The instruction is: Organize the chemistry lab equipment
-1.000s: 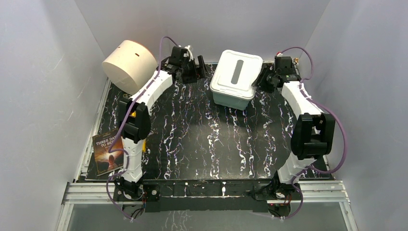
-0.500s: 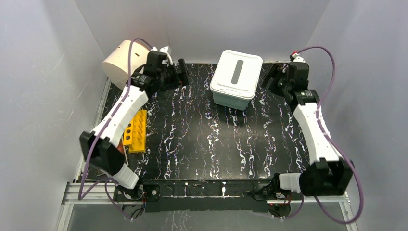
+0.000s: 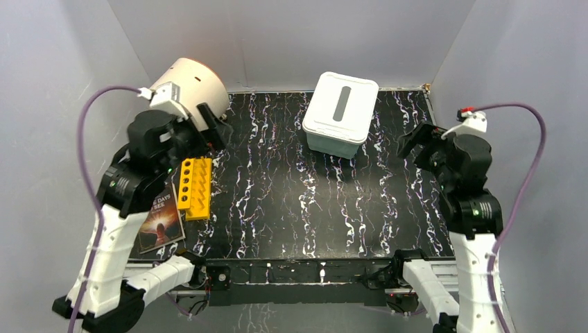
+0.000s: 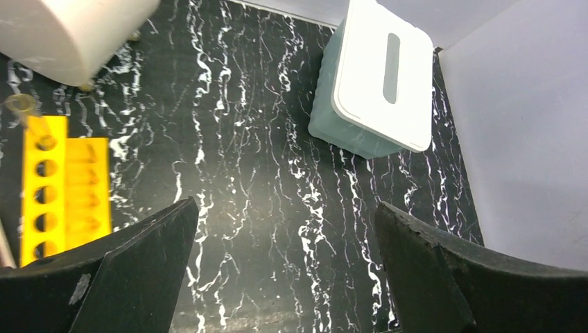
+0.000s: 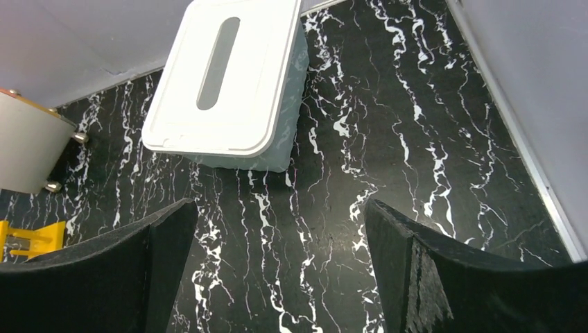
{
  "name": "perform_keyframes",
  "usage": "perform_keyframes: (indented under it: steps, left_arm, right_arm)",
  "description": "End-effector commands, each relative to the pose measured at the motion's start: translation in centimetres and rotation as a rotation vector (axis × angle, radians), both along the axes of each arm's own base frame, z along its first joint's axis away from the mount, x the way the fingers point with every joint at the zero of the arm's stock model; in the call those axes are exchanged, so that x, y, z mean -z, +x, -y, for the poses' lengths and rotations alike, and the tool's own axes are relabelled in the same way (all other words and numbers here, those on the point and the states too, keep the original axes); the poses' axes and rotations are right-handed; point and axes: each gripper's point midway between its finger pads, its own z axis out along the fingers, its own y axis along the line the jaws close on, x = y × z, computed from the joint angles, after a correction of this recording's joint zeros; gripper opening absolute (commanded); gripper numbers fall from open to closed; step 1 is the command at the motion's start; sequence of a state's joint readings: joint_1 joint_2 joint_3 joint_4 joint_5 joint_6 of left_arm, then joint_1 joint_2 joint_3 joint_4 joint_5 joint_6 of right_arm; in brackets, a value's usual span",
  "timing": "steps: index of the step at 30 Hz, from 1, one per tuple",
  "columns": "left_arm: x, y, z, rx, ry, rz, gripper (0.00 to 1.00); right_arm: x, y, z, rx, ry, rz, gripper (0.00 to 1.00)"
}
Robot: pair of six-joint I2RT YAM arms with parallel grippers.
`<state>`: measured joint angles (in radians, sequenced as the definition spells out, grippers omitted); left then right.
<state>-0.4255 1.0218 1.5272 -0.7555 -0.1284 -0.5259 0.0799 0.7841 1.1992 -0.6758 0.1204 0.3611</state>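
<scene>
Your left gripper (image 4: 284, 236) and right gripper (image 5: 277, 229) hang released, jaws wide and empty, well apart from the bin (image 3: 340, 114), which they flanked closely a second ago. A cylinder (image 3: 191, 87) sits back left, just beyond your left gripper. A clear tube (image 4: 22, 105) stands at the far end of the rack (image 3: 195, 187), beside the book (image 3: 161, 218).

Soft, even light comes from above; the bin (image 3: 340, 111) casts a small shadow on the tabletop (image 3: 291, 201); the pictures are mostly sharp.
</scene>
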Motion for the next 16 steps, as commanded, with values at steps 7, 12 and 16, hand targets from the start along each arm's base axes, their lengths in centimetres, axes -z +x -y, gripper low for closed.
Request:
perform_keyframes:
  steps: [7,12,16]
  left_arm:
    - [-1.6,-6.1,-5.8,-0.089,0.155,0.01,0.98]
    - [-1.1,-6.8,-6.2,-0.106,0.139,0.002,0.98]
    - [-0.6,-6.8,-6.3,-0.102,0.157,-0.017,0.98]
  right_arm:
    - [-3.7,-3.6,0.7,0.02,0.0,0.119,0.99]
    - [-4.2,-3.8,0.6,0.02,0.013,0.136,0.99]
    - [-4.1,-3.8,0.5,0.018,0.025,0.132,0.99]
